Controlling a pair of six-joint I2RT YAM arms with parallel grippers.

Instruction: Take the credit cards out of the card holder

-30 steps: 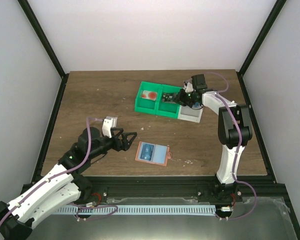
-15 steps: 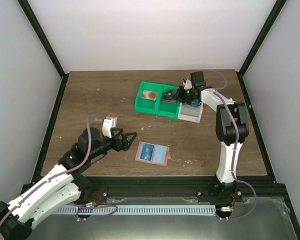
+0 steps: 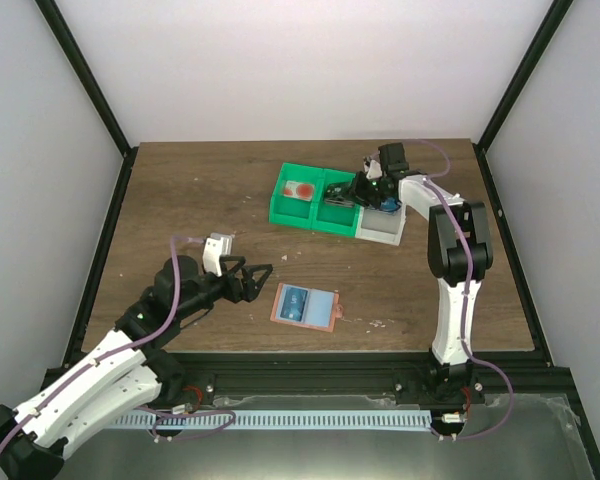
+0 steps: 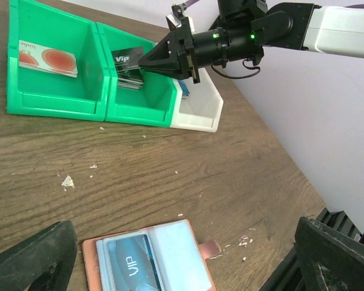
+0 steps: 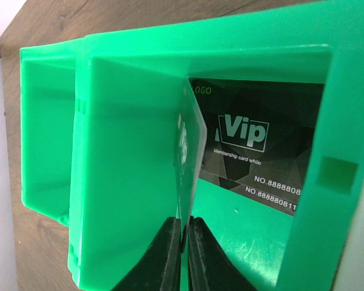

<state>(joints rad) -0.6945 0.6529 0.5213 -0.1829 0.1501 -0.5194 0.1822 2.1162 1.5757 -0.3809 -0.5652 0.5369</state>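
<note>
The salmon-pink card holder (image 3: 305, 304) lies open on the table near the front; in the left wrist view (image 4: 188, 251) it shows a grey-blue VIP credit card (image 4: 128, 267) in its left pocket. My left gripper (image 3: 261, 277) is open and empty just left of the holder, its fingers (image 4: 33, 260) high above the table. My right gripper (image 3: 342, 194) is over the middle compartment of the green bin (image 3: 313, 217). It is shut (image 5: 185, 227) on a thin card (image 5: 192, 151) held edge-on above black VIP cards (image 5: 258, 148).
The green bin's left compartment holds a red and white card (image 3: 301, 190). A white bin (image 3: 380, 233) adjoins the green bin on the right. Small crumbs lie on the wood near the holder (image 4: 67, 180). Black frame posts edge the table.
My right gripper has shifted a little left and further over the green bin's middle compartment with the card. The left arm and the holder have hardly moved.
</note>
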